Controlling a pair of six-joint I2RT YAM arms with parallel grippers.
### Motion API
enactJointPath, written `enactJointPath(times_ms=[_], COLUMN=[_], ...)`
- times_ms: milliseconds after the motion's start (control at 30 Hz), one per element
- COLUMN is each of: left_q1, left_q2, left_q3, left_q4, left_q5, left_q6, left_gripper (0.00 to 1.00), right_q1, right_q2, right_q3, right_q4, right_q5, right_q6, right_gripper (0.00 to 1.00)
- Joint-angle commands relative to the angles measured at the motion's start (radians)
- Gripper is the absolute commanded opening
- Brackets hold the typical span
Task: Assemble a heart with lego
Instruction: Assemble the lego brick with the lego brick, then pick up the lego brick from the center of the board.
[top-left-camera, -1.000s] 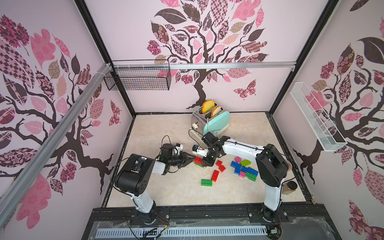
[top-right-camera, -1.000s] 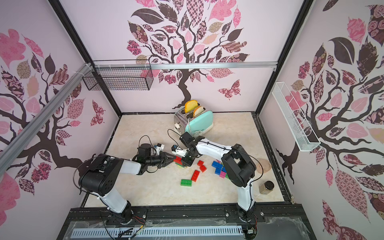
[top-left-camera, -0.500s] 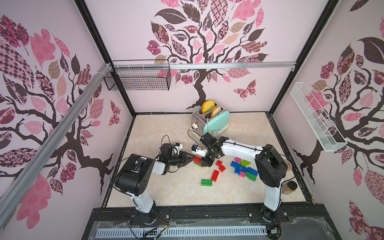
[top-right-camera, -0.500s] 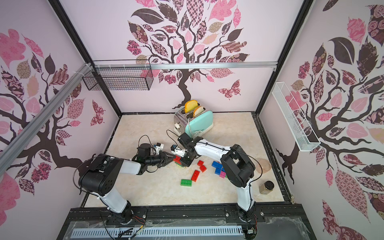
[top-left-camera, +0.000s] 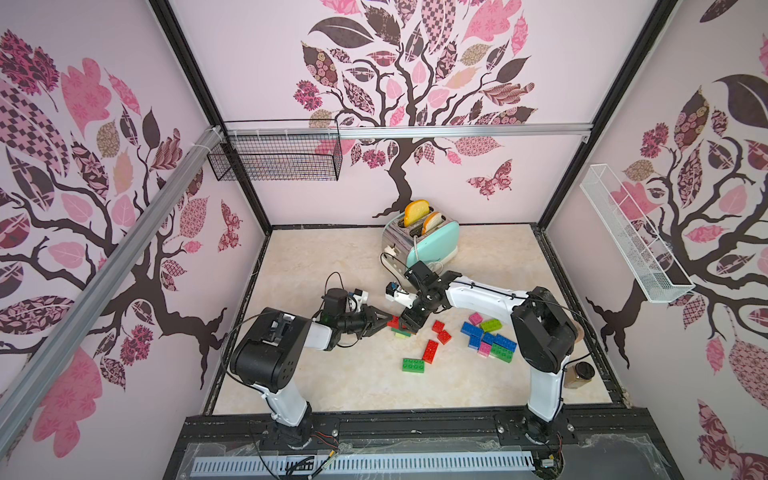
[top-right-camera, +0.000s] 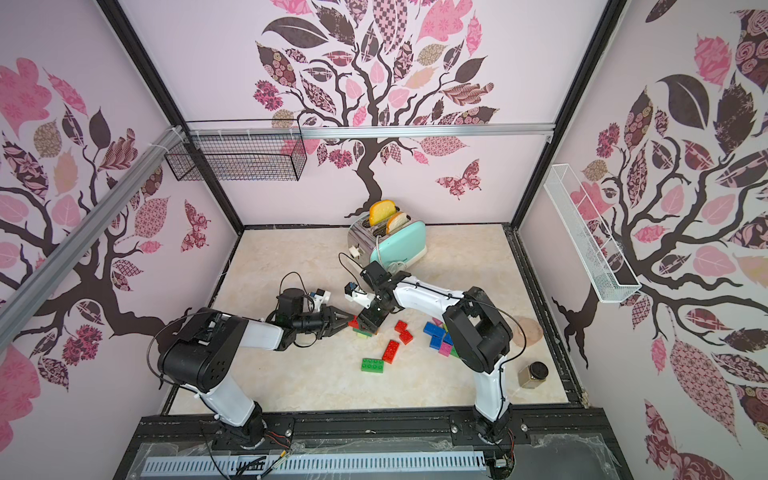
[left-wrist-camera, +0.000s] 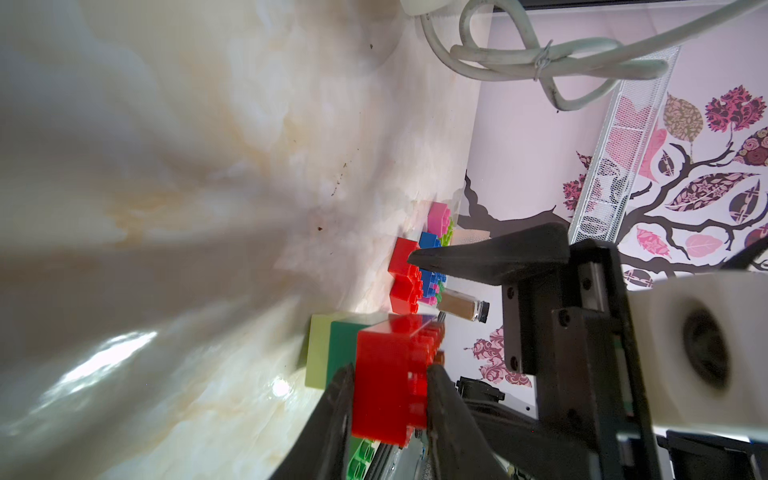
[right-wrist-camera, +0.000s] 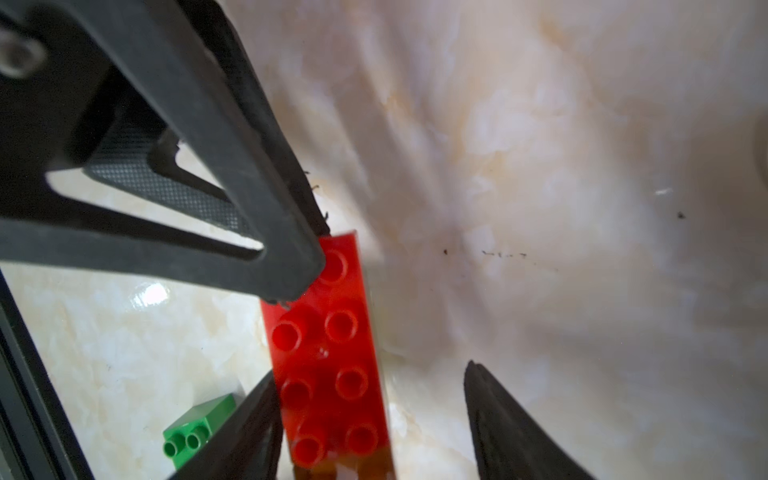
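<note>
Progress early, I'd say: my left jaws pinch a red studded plastic brick (right-wrist-camera: 328, 353) atop a green-lime stack (left-wrist-camera: 343, 345); right jaws wide; remaining bricks (top-left-camera: 471, 329) seemingly loose.

Left tool (left-wrist-camera: 390, 374) pinched tight; right tool (right-wrist-camera: 370, 374) spread wide; both low, close.

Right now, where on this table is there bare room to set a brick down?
Bare: the table between the left wall and the toaster, and the strip between the green brick and the arms' bases. Crowded: the middle, where left gripper and right gripper meet at the red brick, and the loose pile.
</note>
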Motion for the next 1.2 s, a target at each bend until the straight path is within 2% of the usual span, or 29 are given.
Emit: enactJointPath(times_ms=[0, 300, 400, 433, 567, 700, 867, 1000, 1167], left_q1=[-0.003, -0.002, -0.003, -0.002, -0.001, 0.010, 0.073, 0.143, 0.227], left_q2=[0.001, -0.005, -0.012, -0.014, -0.026, -0.056, -0.125, -0.200, -0.287], left_q3=[-0.004, 0.002, 0.005, 0.003, 0.005, 0.006, 0.013, 0.022, 0.027], left_q4=[-0.020, -0.035, -0.047, -0.049, -0.061, -0.089, -0.161, -0.288, -0.402], left_q5=[-0.002, -0.005, -0.009, -0.009, -0.015, -0.032, -0.041, -0.061, -0.063], left_q6=[0.016, 0.023, 0.028, 0.029, 0.028, 0.032, 0.045, 0.080, 0.123], left_gripper=[0.35, 0.42, 0.49, 0.52, 0.76, 0.84, 0.90, 0.94, 0.97], right_q1=[0.007, 0.016, 0.026, 0.029, 0.031, 0.030, 0.060, 0.147, 0.245], right_q2=[0.009, 0.042, 0.048, 0.048, 0.017, -0.073, -0.196, -0.233, -0.290], right_q3=[0.042, 0.054, 0.046, 0.044, 0.026, -0.023, -0.117, -0.155, -0.245], right_q4=[-0.048, -0.074, -0.066, -0.062, -0.038, -0.002, 0.003, -0.048, -0.025], right_q5=[-0.041, -0.071, -0.045, -0.033, -0.018, 0.024, 0.104, 0.174, 0.180], right_q6=[-0.014, -0.033, -0.034, -0.032, -0.017, 0.009, 0.026, 0.030, 0.069], right_gripper=[0.70, 0.65, 0.65, 0.65, 0.67, 0.70, 0.72, 0.73, 0.73])
